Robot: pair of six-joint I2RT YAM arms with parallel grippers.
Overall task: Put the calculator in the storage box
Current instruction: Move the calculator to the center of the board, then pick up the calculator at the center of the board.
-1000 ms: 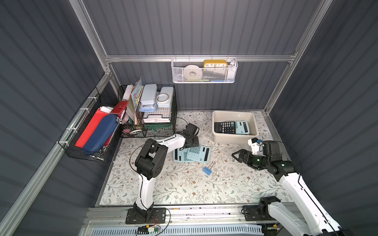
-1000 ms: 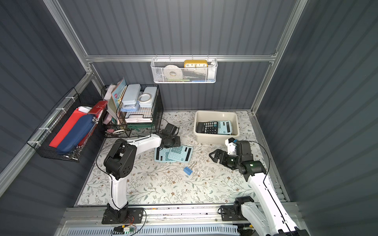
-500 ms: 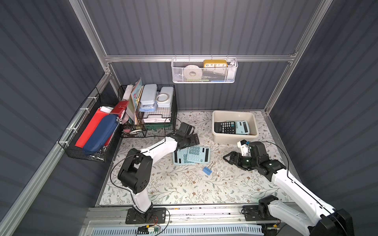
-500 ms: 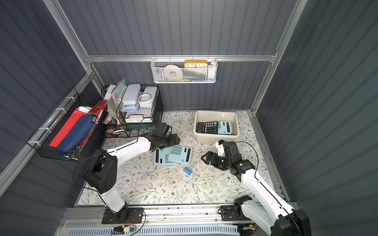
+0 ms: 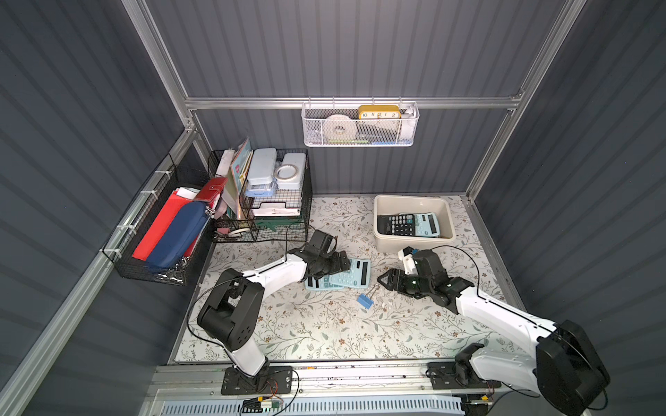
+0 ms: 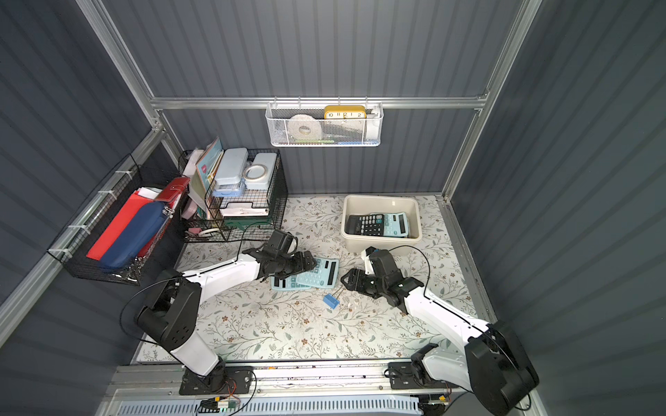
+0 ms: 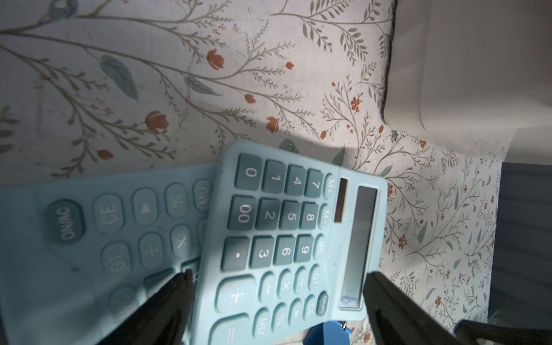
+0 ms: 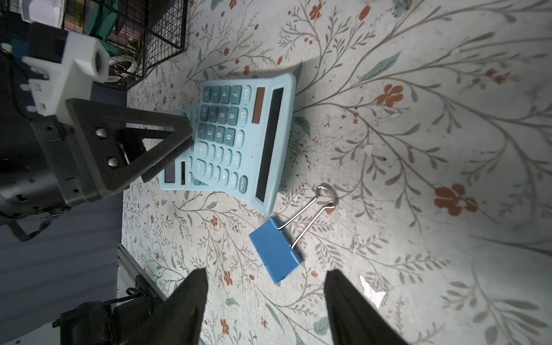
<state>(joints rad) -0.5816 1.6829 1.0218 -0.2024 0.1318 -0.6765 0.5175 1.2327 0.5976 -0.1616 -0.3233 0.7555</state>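
Two light-blue calculators lie stacked mid-mat. The upper calculator (image 5: 352,274) (image 6: 322,273) (image 7: 286,239) (image 8: 239,140) rests askew over the lower calculator (image 5: 318,285) (image 7: 98,227). My left gripper (image 5: 336,265) (image 6: 307,267) (image 7: 277,285) is open low over them, and its fingers (image 7: 174,294) flank the upper one's width. My right gripper (image 5: 385,279) (image 6: 346,280) (image 8: 265,283) is open just right of the calculators, with nothing between its fingers. The cream storage box (image 5: 411,197) (image 6: 379,197) (image 7: 466,74) stands at the back right, holding a black calculator (image 5: 396,225) and a blue calculator (image 5: 427,224).
A blue binder clip (image 5: 365,301) (image 6: 331,301) (image 8: 276,249) lies on the mat just ahead of my right fingertips. Black wire baskets (image 5: 268,201) with stationery stand at the back left. A white mesh basket (image 5: 360,126) hangs on the back wall.
My left gripper has shifted only a little over the calculators. My right gripper has moved left toward the calculators and the binder clip.
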